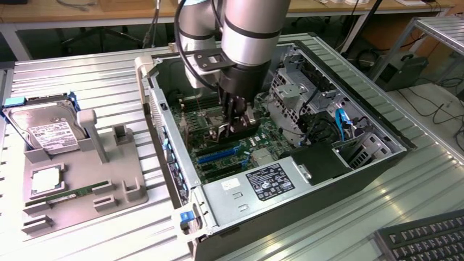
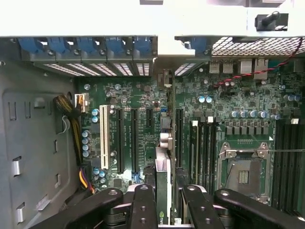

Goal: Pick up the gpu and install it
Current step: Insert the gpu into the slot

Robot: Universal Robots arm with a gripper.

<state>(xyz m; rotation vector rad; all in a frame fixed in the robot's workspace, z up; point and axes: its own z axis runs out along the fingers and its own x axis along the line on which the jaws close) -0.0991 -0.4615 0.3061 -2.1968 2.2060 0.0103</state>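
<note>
Two fingers of the claw (image 2: 163, 206) clench the gpu (image 2: 162, 191) edge-on, holding it upright inside the open case (image 1: 348, 81), low over the motherboard (image 2: 228, 100). In the wrist view the card's thin edge runs between the finger pads and points toward the slots (image 2: 125, 138), seeming to line up near the black slot (image 2: 179, 136) just beside the memory sockets rather than the white slot (image 2: 103, 138); how far its connector sits from the slot cannot be told. Judging from this, the main risk is misalignment: a card that comes down slightly skewed or off to one side would grind on the slot's plastic wall or on nearby capacitors (image 2: 86, 143) instead of seating. A tilted grip could also let the card pivot between the fingers under pressing force. The bracket end must meet the rear openings under the blue clips (image 2: 86, 45), and a catch there would stop the card short. Close by, the empty CPU socket (image 2: 244, 167) lies exposed, and yellow cables (image 2: 71, 114) hang by the case wall. Outside the case, toward the exterior view's left, a grey tray (image 1: 108, 179) carries a hard drive (image 1: 51, 130) and a memory stick (image 1: 65, 197), and a keyboard (image 1: 427, 239) lies at the near corner, well apart.
</note>
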